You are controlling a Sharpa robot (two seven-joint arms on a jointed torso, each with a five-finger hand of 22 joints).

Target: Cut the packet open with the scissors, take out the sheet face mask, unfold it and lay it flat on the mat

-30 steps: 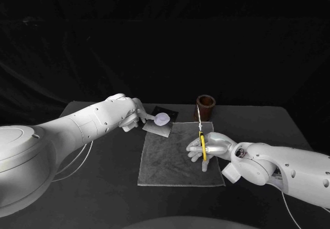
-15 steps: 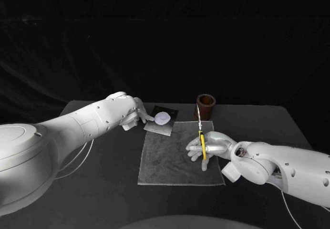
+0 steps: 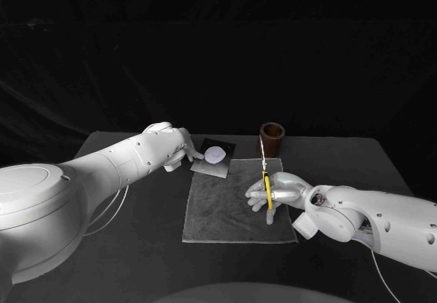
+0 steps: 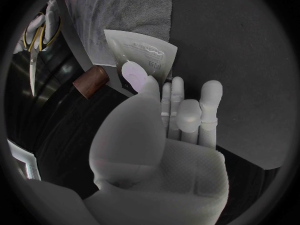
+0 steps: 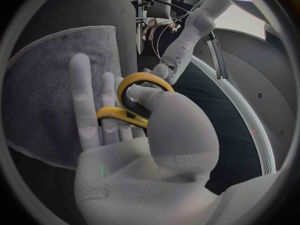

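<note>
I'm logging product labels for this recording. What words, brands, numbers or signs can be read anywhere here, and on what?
No text can be read.
Packet, held by the left hand: faint printed marks, too blurred to read.
Scissors, in the right hand: no lettering shows.
Brown cup and mat: no marks.

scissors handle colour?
Yellow; the scissors show it best in the right wrist view.

The left robot hand [image 4: 169, 130] pinches the packet [image 4: 140, 52] by 1 edge, thumb beside a pale round spot. Beyond lies the grey mat [image 4: 125, 5]. The right robot hand [image 4: 47, 12] holds yellow-handled scissors [image 4: 34, 50] near a brown cup [image 4: 92, 81].
</note>
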